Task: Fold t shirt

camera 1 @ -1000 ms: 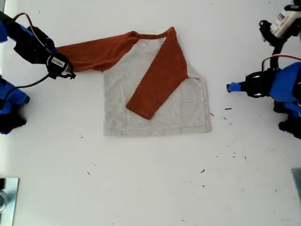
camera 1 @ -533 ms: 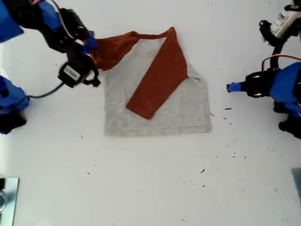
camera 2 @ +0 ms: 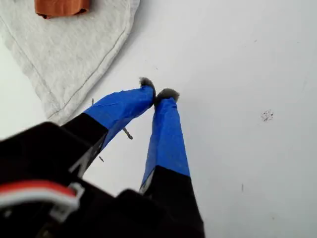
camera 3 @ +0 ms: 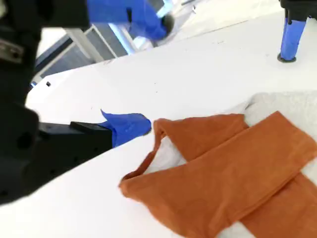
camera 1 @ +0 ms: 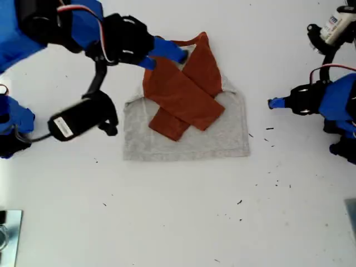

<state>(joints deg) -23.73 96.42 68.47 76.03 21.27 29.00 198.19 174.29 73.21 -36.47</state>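
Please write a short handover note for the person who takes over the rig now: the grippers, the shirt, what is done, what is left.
My first gripper: shut, empty, over bare table beside the t shirt, at the exterior view's right.
My second gripper: open, empty, by the collar.
Done: both orange sleeves lie crossed on the grey body.
Left: folding the body.

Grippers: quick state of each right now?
My first gripper: shut, empty, off the t shirt.
My second gripper: open, holding nothing, above the shirt's folded sleeve.
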